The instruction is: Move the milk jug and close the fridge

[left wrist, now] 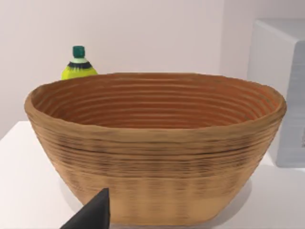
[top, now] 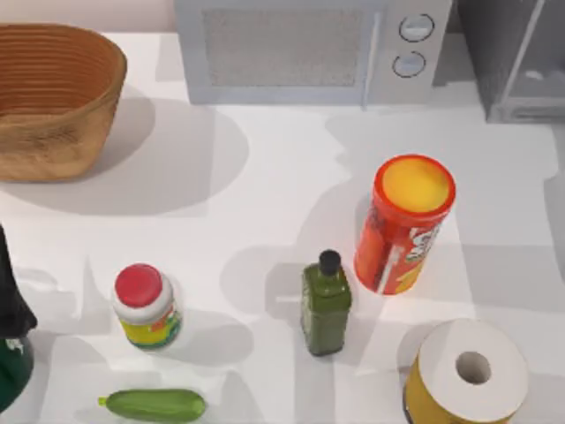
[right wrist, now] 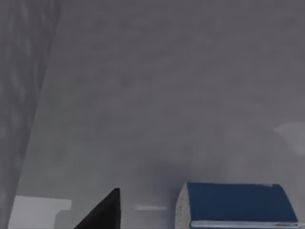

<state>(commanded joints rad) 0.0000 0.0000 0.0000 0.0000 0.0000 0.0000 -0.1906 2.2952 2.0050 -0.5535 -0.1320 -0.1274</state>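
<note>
Milk jug (right wrist: 236, 204) seems inside fridge (right wrist: 157, 95) near my right gripper, jaws' state unclear; next: close door.

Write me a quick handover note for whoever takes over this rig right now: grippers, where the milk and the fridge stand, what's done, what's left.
Left arm: parked at the table's left edge, its wrist camera facing the wicker basket.
Right arm: its wrist view looks at grey walls, seemingly the fridge's inside, with one dark fingertip at the lower edge.
Milk jug: its blue top lies close ahead of the right gripper; a grip cannot be confirmed.
Fridge: at the table's far right corner, door apparently open.
Done: the jug seems to be inside the fridge.
Left: confirm the jug is released, withdraw, then close the door.
</note>
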